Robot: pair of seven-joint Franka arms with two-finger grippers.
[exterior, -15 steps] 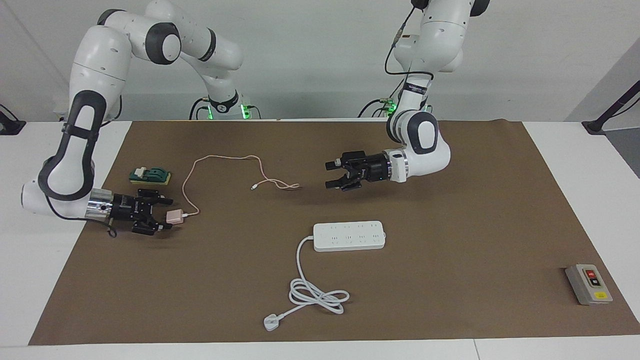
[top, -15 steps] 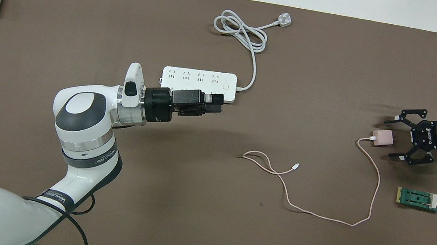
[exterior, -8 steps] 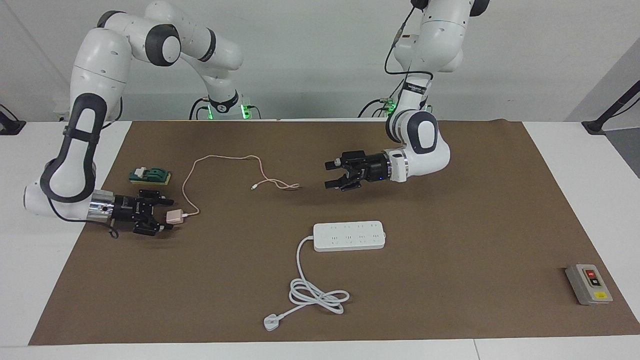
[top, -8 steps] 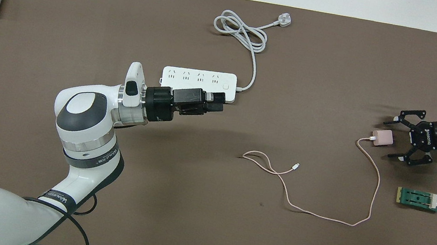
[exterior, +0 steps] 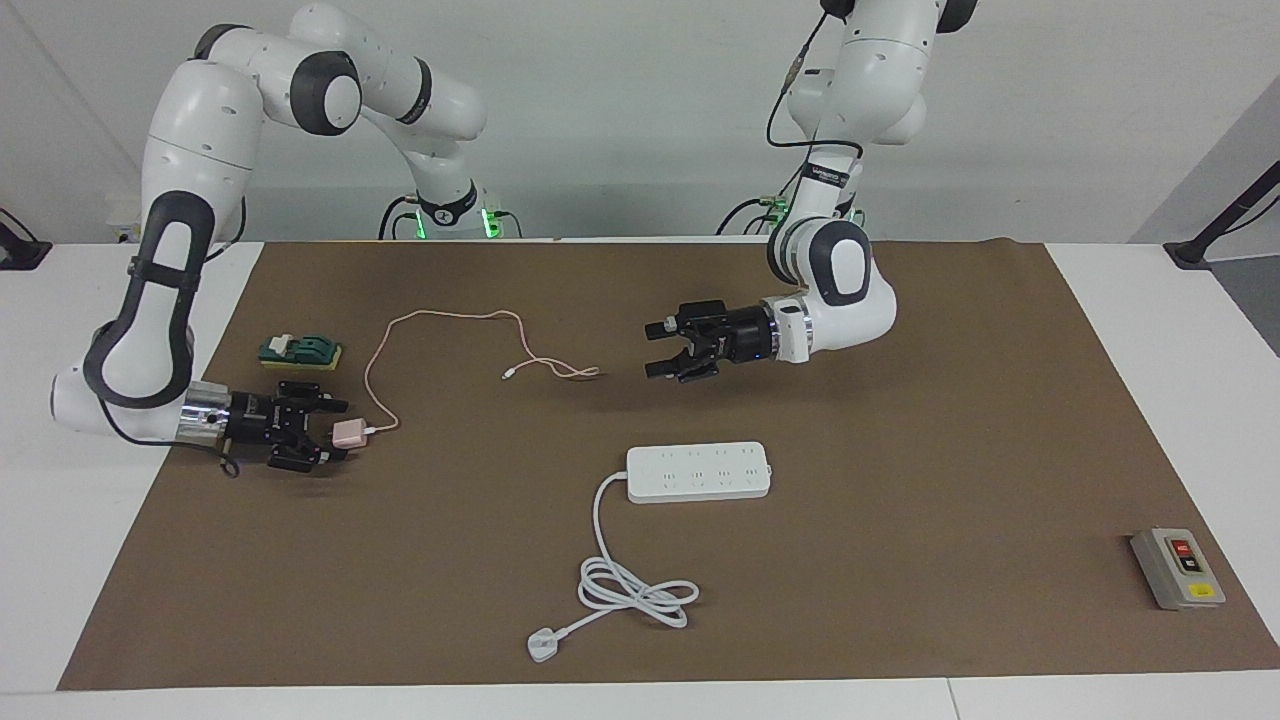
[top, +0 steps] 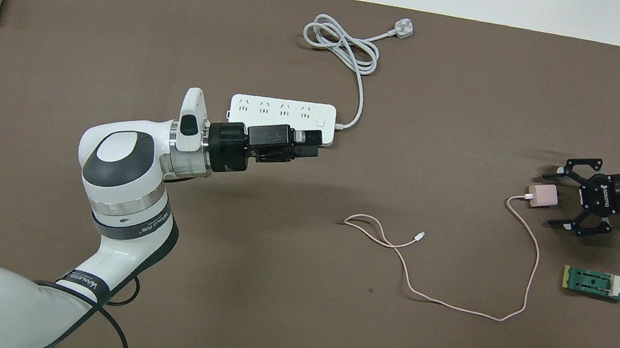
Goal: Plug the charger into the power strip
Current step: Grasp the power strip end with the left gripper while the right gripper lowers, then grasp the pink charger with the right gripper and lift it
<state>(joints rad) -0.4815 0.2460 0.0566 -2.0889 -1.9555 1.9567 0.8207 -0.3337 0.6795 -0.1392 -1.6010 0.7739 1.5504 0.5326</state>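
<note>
While the right gripper (exterior: 335, 437) lies low on the brown mat (exterior: 900, 560), the last second reads like this:
Right gripper: fingers spread wide either side of the charger (exterior: 349, 433), not yet closed on it; over the past second it has barely moved, and the cube still sits at the fingertips rather than deep between them
Charger: flat on the mat near the right arm's end, unmoved, its pink cable (exterior: 440, 325) looping toward the middle of the table
Left gripper: (exterior: 667, 350) hangs open and empty above the mat, closer to the robots than the power strip (exterior: 699, 472); it has drifted slightly, otherwise the left arm waits
Power strip: mid-table, sockets up, well apart from the charger, coiled cord (exterior: 630, 585) trailing away from the robots
Contact: possibly one fingertip touches the cube, hard to tell
Meaning: no grasp yet; pickup is pending and the plugging has not begun
</note>
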